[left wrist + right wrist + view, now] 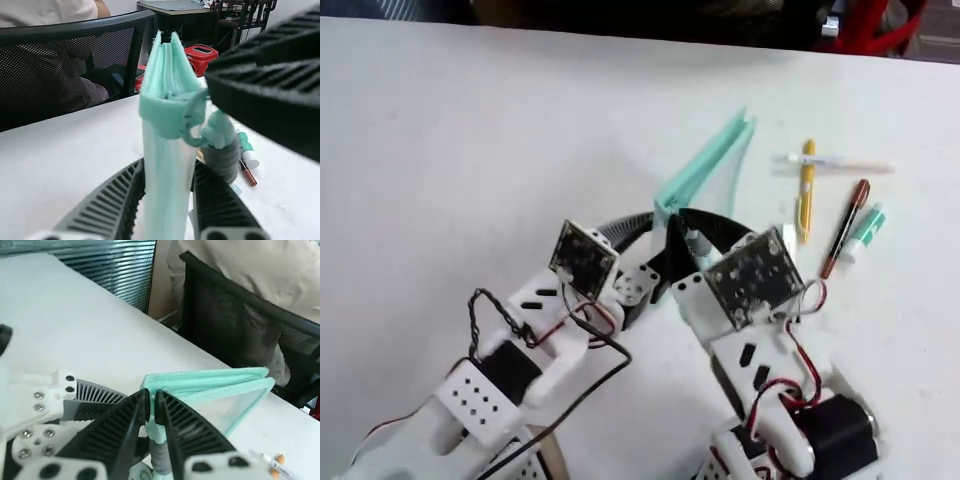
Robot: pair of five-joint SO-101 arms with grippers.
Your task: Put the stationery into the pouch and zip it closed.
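Our left gripper [168, 172] clamps the mint pouch [167, 75], which stands on edge between its fingers. Our right gripper [151, 396] is pinched narrow on the pouch's zipper end, just beside the left one. The pens [806, 190] lie on the table [470, 120] beyond the right gripper, outside the pouch.
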